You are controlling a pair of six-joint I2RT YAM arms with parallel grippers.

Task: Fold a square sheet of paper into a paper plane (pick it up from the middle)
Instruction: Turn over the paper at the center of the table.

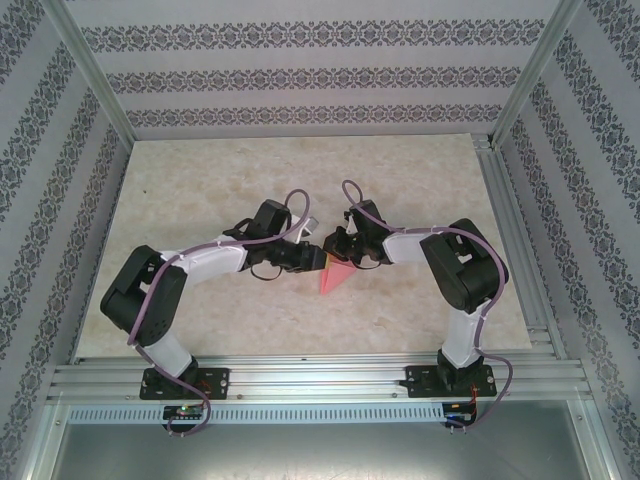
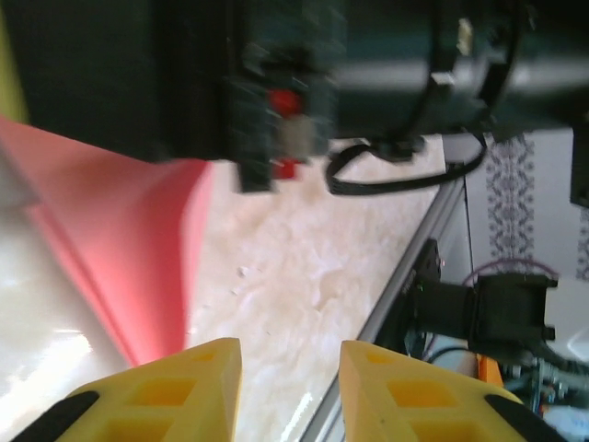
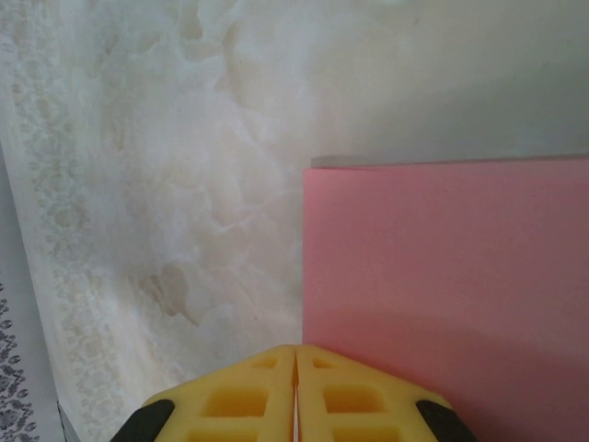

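In the left wrist view the left gripper [image 2: 290,391] has its fingers apart, with bare counter [image 2: 304,276] showing in the gap. The pink paper [image 2: 120,239], creased into layers, lies just to their left, its lower tip at the left finger.

In the right wrist view the right gripper [image 3: 296,401] is pressed together. The paper's straight edge starts at the seam between the fingers and spreads flat to the right; whether it is pinched I cannot tell.

From above, both grippers meet nose to nose mid-counter, and the paper's point sticks out beneath them toward the bases.

A metal rail [image 2: 396,304] bounds the counter to the right of the left gripper, and open counter lies beyond both grippers. There are two grippers and one paper.
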